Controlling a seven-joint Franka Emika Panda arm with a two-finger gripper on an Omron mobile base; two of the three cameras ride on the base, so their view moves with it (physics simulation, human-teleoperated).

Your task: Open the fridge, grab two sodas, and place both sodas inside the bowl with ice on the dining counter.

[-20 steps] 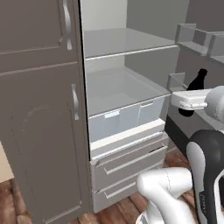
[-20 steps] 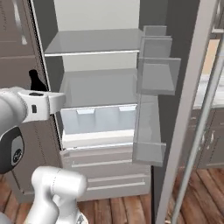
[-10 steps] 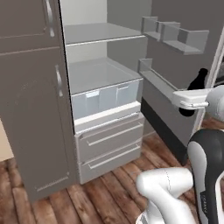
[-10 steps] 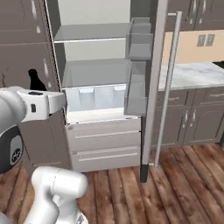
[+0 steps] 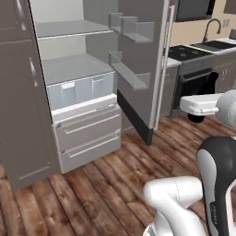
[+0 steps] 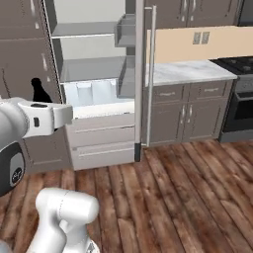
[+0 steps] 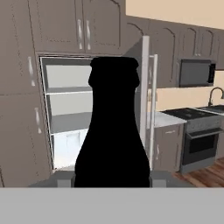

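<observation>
The soda (image 7: 113,131) is a plain black bottle, broad and rounded in the body and drawn in to a narrow neck with a flat top; no label shows on the side facing the hand camera. It stands upright in the middle of the hand view, its body held in the claw (image 7: 113,180), whose jaws stand partly apart and close against the bottle's lower sides. In the right base view the same bottle (image 6: 36,90) pokes up at 9 o'clock above the white forearm. The fridge (image 5: 78,87) sits at 10 o'clock in the left base view, door swung wide: matte light-grey shell, smooth white shelves, two translucent bins, two flat drawers below with slim bar pulls. Its door (image 5: 143,64) carries boxy grey racks and a long silver bar handle (image 6: 152,74). The floor (image 6: 168,197) is brown wood planking.
</observation>
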